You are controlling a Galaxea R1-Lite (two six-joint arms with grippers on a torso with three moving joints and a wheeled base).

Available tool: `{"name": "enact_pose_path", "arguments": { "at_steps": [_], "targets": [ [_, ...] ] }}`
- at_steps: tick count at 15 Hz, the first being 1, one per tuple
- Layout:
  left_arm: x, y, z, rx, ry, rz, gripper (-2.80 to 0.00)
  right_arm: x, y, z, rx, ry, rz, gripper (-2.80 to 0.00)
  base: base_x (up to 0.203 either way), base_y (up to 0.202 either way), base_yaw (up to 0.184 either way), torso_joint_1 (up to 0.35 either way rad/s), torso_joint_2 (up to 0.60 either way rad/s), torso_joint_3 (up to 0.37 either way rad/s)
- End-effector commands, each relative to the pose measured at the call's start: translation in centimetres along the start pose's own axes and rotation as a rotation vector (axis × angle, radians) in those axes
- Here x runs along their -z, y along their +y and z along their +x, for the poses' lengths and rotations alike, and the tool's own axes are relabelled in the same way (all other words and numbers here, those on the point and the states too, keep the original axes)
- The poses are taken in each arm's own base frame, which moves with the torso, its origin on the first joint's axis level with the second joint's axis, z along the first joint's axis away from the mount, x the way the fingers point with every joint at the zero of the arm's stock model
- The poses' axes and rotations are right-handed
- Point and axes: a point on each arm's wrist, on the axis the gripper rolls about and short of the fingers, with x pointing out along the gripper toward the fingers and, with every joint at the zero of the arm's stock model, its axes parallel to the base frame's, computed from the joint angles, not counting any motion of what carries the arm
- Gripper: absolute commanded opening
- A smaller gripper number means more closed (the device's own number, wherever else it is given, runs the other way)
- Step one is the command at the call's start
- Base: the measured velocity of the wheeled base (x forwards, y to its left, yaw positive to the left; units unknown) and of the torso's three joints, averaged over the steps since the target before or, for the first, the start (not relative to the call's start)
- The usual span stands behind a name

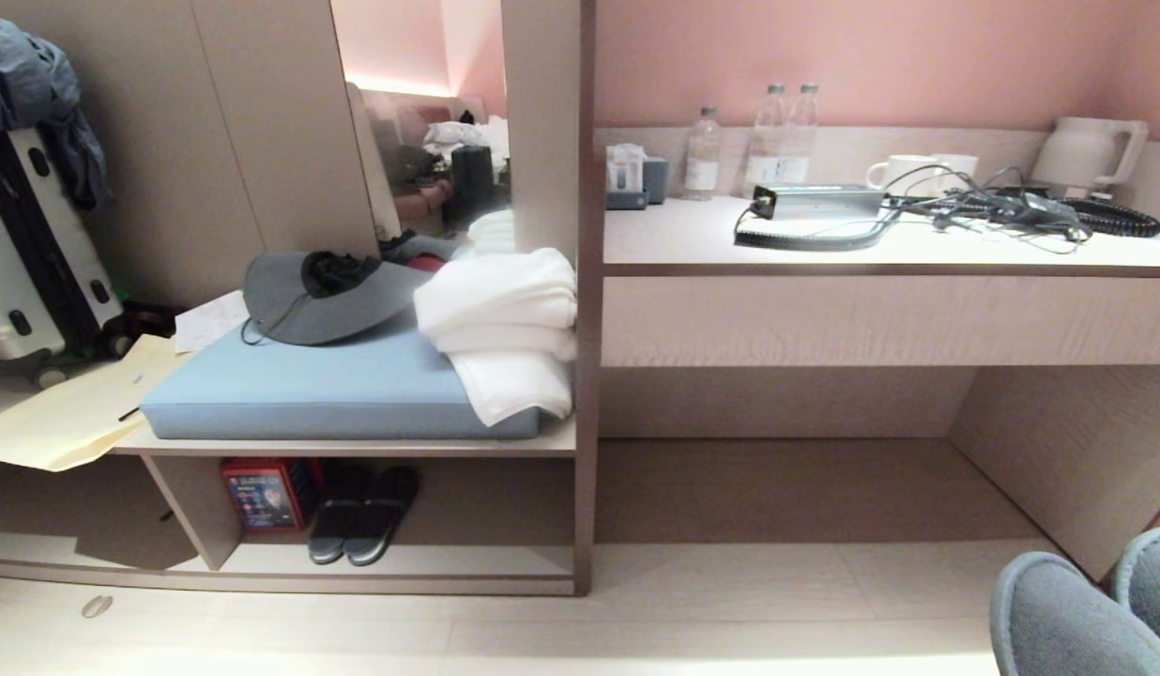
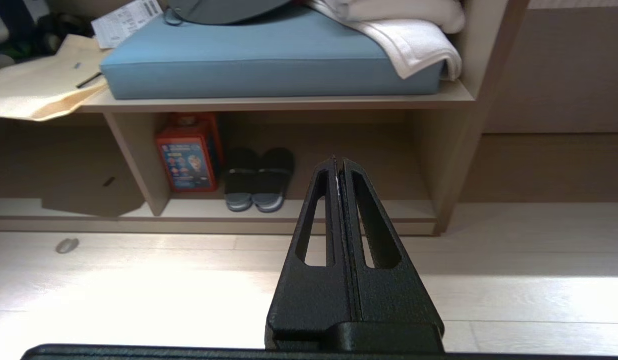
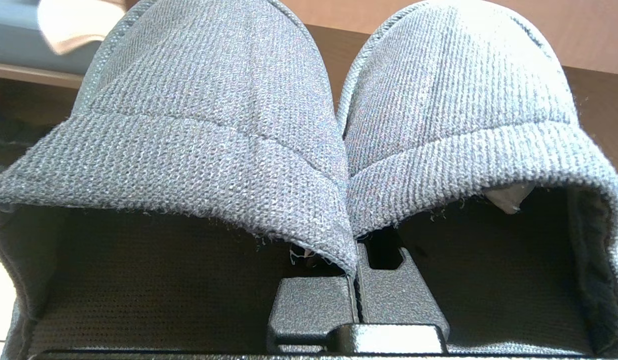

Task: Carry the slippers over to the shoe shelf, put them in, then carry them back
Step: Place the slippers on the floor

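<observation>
Grey knit slippers (image 3: 214, 125) sat at five o'clock in the head view, the right gripper (image 3: 355, 285) clamped on only their two inner collar edges. So thin a pinch could slip in transit (my guess). Black slides (image 1: 359, 526) crowded the shoe shelf (image 1: 467, 563) at seven o'clock, inviting a bump; the left gripper (image 2: 339, 167) idled, pressed together

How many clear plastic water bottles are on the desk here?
3, all at the back of the pale wooden desktop: a shorter bottle leftmost, then two taller bottles side by side to its right. None seems hidden.
</observation>
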Motion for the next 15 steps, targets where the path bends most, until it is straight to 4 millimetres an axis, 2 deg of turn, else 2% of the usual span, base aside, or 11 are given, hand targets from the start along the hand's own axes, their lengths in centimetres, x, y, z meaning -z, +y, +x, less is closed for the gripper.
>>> {"name": "enact_pose_path", "arguments": {
  "at_steps": [1,15],
  "targets": [
    [-0.01,0.00,0.00,-0.001,-0.001,0.000,-2.80,0.00,0.00,0.01,-0.001,0.001,-0.001,-2.80,0.000,-0.190,0.002,-0.002,0.00,-0.002],
    [-0.01,0.00,0.00,-0.001,-0.001,0.000,-2.80,0.00,0.00,0.01,-0.001,0.001,-0.001,-2.80,0.000,-0.194,0.002,0.002,0.00,0.001]
  ]
}}
